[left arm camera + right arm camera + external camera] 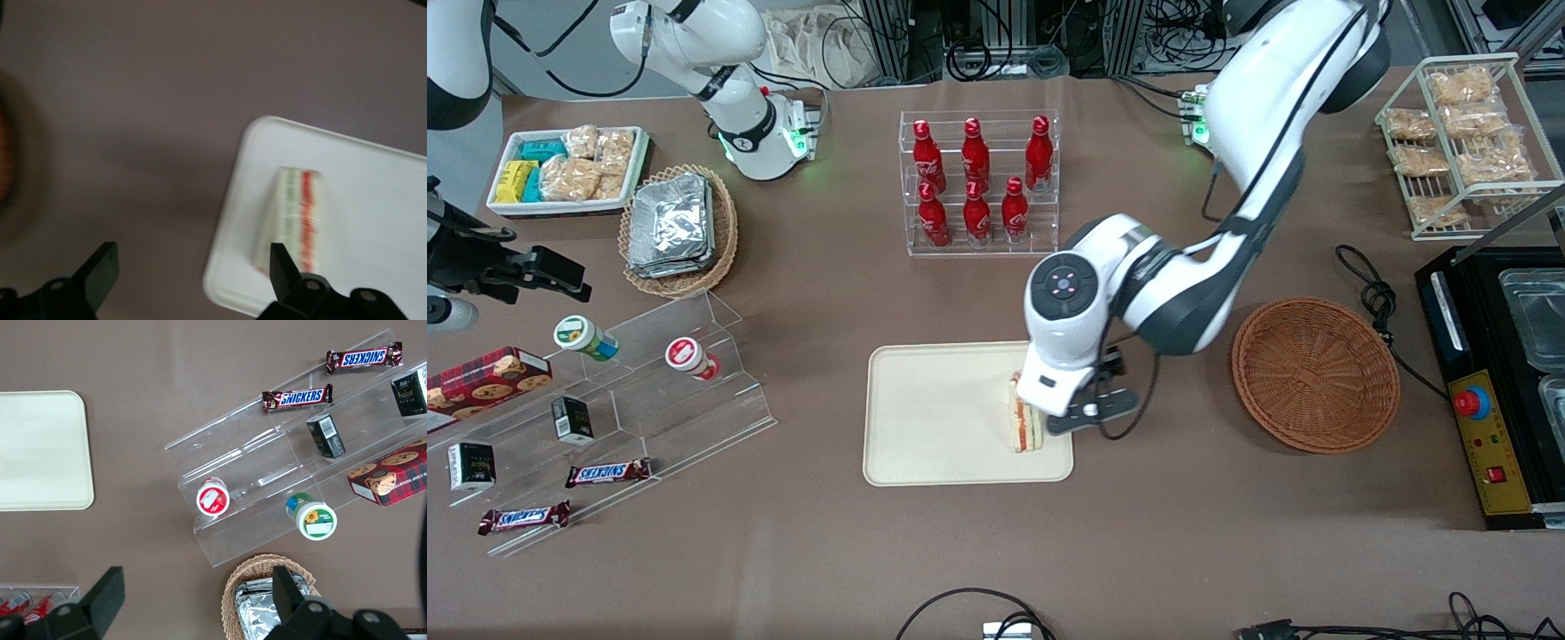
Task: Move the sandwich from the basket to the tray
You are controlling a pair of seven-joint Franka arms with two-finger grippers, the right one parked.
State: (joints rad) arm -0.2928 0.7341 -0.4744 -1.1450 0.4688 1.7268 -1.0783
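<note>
We see gripper point(190, 270) fingers point(100, 267) spread wide, released, gripping nothing. One finger overlaps sandwich point(293, 220) edge in wrist view; no contact. Sandwich lies on tray point(934, 418), near edge toward basket point(1314, 373). Gripper point(1089, 404) hangs well above the sandwich point(1024, 418), over the tray's edge. Arm hides part of sandwich in front view. Basket rim blurred, cut off in wrist view.
</note>
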